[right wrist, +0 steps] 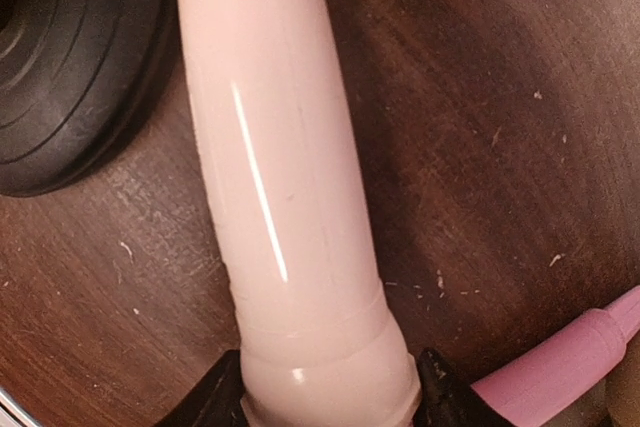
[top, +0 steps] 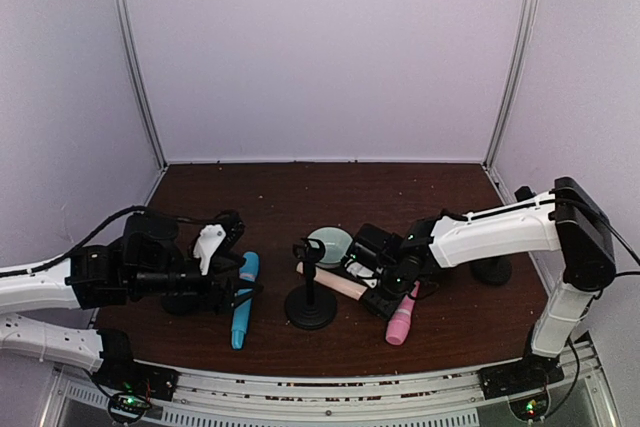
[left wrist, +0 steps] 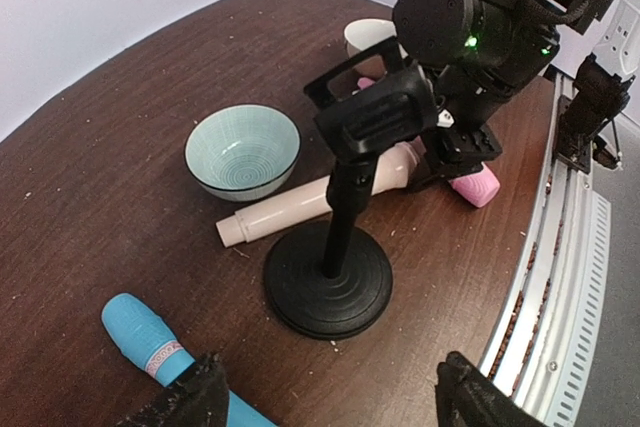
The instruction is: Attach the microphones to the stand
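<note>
Closest to the lens, at the lower left of the top view, the left arm's base (top: 130,387) sits on the rail. Just above it, the left gripper (left wrist: 330,402) hangs with jaws spread and empty, over the sky-blue microphone (top: 243,299) lying flat on the table. At centre the stand (top: 310,309) is upright, its clip empty, with a bowl (top: 330,244) behind it. Right of the stand, the cream microphone (right wrist: 280,197) lies on the wood, its thick end flanked by the right gripper (right wrist: 328,397). Whether those jaws already clamp it I cannot tell. The pink microphone (top: 402,323) lies at lower right. No microphone is mounted yet, so all three remain.
</note>
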Motion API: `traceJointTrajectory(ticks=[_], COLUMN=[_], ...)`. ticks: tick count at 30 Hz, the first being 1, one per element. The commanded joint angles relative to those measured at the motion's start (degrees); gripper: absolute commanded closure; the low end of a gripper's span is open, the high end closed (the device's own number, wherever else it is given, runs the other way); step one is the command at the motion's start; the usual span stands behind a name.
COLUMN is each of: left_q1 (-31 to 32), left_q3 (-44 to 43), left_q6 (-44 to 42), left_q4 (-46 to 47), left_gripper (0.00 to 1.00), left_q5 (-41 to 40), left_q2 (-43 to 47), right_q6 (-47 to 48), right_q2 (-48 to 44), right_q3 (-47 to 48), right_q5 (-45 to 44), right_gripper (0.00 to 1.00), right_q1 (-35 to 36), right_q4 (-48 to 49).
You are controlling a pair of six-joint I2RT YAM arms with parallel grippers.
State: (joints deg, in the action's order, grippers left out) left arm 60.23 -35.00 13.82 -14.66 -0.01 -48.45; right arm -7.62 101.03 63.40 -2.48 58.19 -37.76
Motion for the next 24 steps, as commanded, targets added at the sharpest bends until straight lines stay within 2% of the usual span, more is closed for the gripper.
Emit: traceJointTrajectory(ticks=[1,10,14,19,22,24], left_q1=[0.35,0.33,0.33,0.33,0.33,0.37], left_q3=[-1.32,-4.01,-9.16,-20.52,-28.06,-33.13], left_q6=[-0.89,-4.58,-9.09,-19.08,-25.29,-28.58], left_q4=[2.28,-0.13,-3.85,-11.2,-15.6,-18.4], left_gripper=[0.27,0.27,0.27,0.25,0.21,0.04], left_q5=[1.16,1.26,1.81,1.33,0.74,0.08], left_q2=[-0.89,-2.28,-2.83,-5.12,-8.68,-11.75], right_q6=[0.67,-2.93,-4.85,-6.41,-6.25,-5.92], right_q2=[-0.45,-14.38,-19.05,-23.46,-24.28,-24.3], right_q3=[-0.43,-1.12,1.4,5.96,9.67,12.32], right_q5=[0.92,4.32,4.42,-0.26,-1.86,-1.42], right_gripper=[0.49,0.67,0.68,0.68,0.69,0.7], right_q1=[-0.75,-0.65,-0.62,-0.62,-0.63,-0.56], right_q4=[0.64,-2.74,-7.04,-11.58,-13.35,-14.49])
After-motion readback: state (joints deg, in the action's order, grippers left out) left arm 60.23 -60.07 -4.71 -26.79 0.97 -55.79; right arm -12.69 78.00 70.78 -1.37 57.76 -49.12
